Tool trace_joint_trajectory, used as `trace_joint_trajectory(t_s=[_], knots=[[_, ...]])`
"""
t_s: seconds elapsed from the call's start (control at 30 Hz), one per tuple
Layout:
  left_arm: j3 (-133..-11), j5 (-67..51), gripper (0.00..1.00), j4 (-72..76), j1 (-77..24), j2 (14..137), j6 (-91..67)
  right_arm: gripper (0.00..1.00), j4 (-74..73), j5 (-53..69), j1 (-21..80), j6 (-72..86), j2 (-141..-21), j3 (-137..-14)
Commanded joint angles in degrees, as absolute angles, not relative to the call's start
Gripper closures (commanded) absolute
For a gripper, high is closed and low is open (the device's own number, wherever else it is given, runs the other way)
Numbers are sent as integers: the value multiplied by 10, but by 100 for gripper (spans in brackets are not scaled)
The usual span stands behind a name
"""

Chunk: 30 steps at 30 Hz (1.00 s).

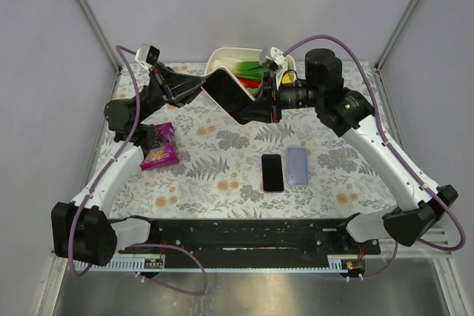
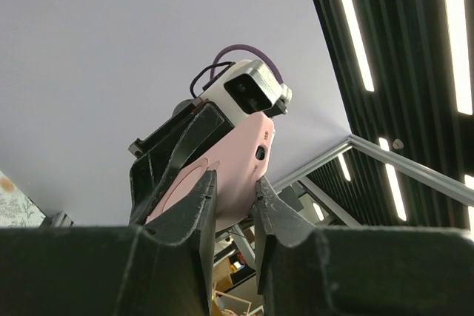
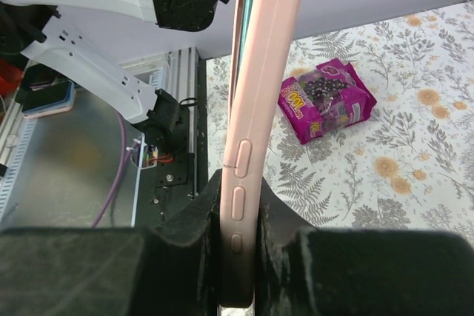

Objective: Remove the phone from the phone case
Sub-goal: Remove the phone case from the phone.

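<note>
Cased phone point(image 1: 231, 98) held in the air between both arms, above the back of the table point(image 1: 222, 190).
The pink phone case point(image 3: 261, 72) stands edge-on in the right gripper point(image 3: 238, 183), whose jaws are clamped on its button side. The left gripper point(image 2: 233, 183) straddles the case's opposite end, a finger on each side; whether it grips or merely touches, I cannot tell. Below lie a black phone point(image 1: 272, 172) and a lilac phone point(image 1: 297, 166) side by side, with a purple snack packet point(image 1: 161, 147) to the left.

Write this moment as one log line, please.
right gripper: shut on slim pink phone case, held aloft | left gripper: jaws flank case's end, grip unclear | dark-screened phone: not yet out
</note>
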<state>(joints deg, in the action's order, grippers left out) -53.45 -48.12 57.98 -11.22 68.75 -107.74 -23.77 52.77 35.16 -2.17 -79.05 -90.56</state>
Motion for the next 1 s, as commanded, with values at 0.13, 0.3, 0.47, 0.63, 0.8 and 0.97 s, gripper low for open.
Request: trace_joint_trajectory(t_s=[0.13,0.3,0.47,0.63,0.8,0.97], knots=[[-530,-455,100,444,-112,699,-1111,100,-353,563,414,-205,-798,-960],[-526,-454,100,397,-111,701,-1083,100,-383,552,425,-236,-796,-968],[-539,-460,100,319,-111,700,-1028,100,-396,548,432,-243,-795,-980],[-566,-466,100,235,-106,689,-935,100,-392,539,431,-223,-797,-991],[-631,-489,95,182,-92,679,-798,100,-382,533,431,-207,-793,-974],[-704,-582,16,173,-79,681,-672,100,-345,526,416,-164,-774,-938]])
